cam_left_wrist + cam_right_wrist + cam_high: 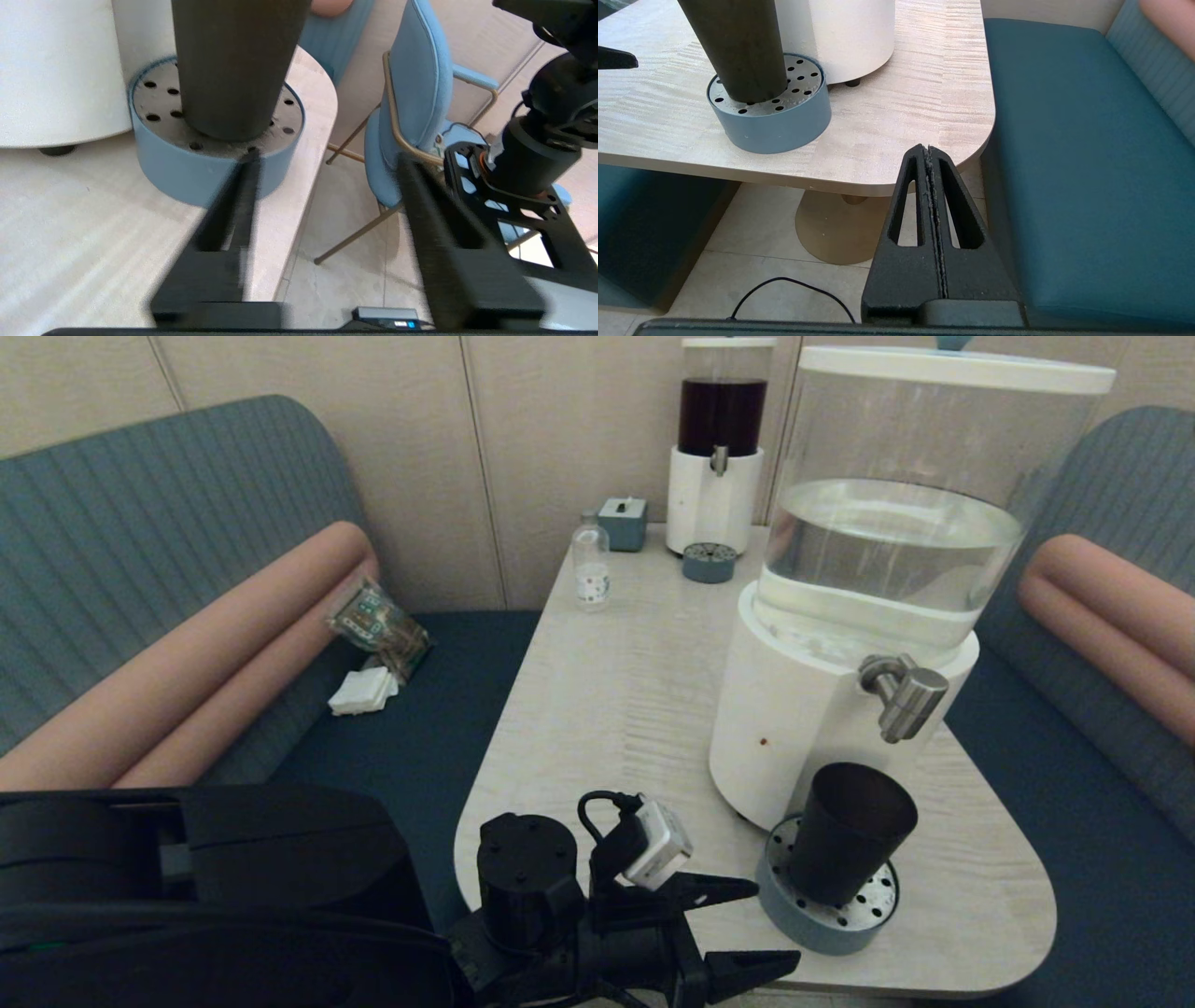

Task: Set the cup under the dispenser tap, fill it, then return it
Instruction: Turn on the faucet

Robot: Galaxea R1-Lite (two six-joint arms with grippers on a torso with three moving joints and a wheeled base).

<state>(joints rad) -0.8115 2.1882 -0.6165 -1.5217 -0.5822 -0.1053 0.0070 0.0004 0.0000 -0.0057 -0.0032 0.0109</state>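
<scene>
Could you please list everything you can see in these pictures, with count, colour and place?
cup: one, black, upright on the drip tray under the dispenser tap
dispenser tap: one, steel, on the large dispenser
drip tray: one, blue-grey, table's near edge
large dispenser: one, white base, clear tank
small dispenser: one, dark liquid, far end
bottle: one, clear, far end
table: one, pale wood
left gripper: open, just short of the cup
right gripper: shut, off the table's edge

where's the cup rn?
Head view, right of centre: the cup stands upright on the round drip tray, below the dispenser tap, with the open left end effector just short of it.
</scene>
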